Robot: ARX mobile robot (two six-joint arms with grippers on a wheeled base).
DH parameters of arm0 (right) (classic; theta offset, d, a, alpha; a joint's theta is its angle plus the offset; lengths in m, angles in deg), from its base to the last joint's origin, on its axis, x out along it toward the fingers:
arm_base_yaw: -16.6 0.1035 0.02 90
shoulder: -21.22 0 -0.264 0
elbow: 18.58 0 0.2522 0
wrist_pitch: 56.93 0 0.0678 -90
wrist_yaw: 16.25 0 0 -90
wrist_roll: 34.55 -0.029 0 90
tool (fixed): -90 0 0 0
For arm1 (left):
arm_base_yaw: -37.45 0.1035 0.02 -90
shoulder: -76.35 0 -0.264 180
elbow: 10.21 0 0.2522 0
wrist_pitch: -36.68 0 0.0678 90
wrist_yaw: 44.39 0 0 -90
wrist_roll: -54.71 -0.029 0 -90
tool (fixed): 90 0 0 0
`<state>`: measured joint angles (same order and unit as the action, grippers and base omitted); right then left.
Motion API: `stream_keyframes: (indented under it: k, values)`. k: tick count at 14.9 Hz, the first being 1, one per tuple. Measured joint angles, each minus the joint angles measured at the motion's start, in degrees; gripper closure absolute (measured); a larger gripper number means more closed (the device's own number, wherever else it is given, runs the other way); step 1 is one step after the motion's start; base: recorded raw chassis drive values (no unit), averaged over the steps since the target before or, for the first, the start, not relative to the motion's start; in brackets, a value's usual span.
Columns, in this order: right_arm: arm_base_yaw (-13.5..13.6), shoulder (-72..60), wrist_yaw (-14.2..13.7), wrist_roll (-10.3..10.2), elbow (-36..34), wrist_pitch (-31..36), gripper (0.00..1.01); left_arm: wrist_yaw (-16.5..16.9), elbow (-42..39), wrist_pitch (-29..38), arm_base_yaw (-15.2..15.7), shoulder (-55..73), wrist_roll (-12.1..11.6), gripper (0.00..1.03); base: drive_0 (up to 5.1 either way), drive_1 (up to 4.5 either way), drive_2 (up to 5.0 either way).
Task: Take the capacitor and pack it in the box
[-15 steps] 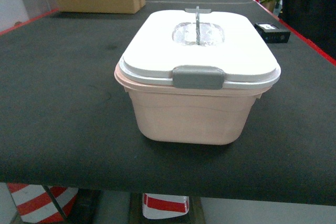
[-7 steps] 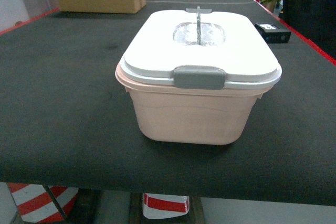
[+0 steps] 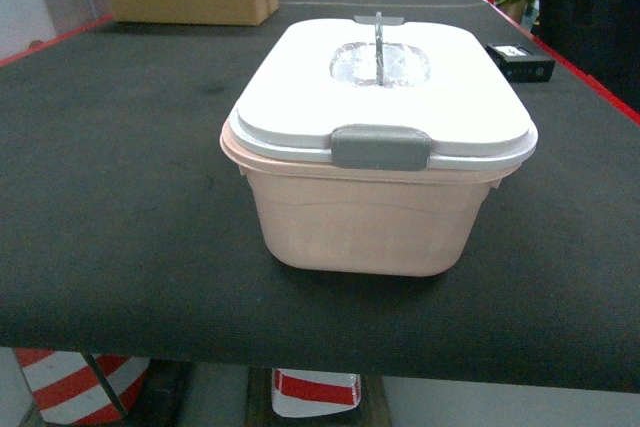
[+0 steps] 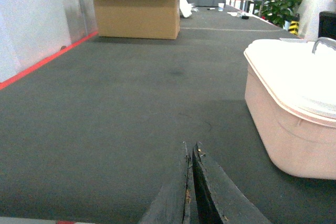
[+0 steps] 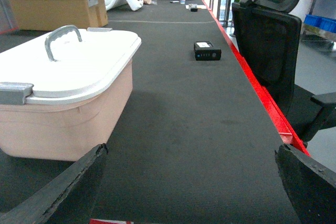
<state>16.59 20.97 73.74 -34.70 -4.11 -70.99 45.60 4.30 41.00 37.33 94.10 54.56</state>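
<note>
Fingers first: left gripper (image 4: 190, 182) has its two fingers pressed together with nothing between them, right gripper (image 5: 191, 182) has its fingers spread wide apart, both sitting low at the near edge of the big black table (image 3: 120, 147). Between them is the box (image 3: 375, 217), lid (image 3: 380, 97) on and grey latch (image 3: 380, 147) facing us, long axis running away from the robot, roughly equally near either arm I'd say. No capacitor that I can spot; only a small black device (image 5: 207, 51) lies well off to the right.
</note>
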Motion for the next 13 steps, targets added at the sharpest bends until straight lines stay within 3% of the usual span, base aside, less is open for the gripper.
stream_keyframes:
  k: [8, 9, 10, 13]
  values:
    - [0.0, 0.0, 0.0, 0.0, 0.0, 0.0, 0.03, 0.0, 0.0, -7.6, 0.0, -7.2, 0.0, 1.01, 0.0, 0.00, 0.0]
    - [0.0, 0.0, 0.0, 0.0, 0.0, 0.0, 0.03, 0.0, 0.0, -9.9, 0.0, -8.9, 0.0, 1.01, 0.0, 0.00, 0.0]
    - [0.0, 0.0, 0.0, 0.0, 0.0, 0.0, 0.03, 0.2, 0.0, -17.9, 0.0, -14.3, 0.0, 1.01, 0.0, 0.00, 0.0]
    - [0.0, 0.0, 0.0, 0.0, 0.0, -0.1, 0.03, 0.0, 0.0, -18.1, 0.0, -17.3, 0.0, 1.01, 0.0, 0.00, 0.0]
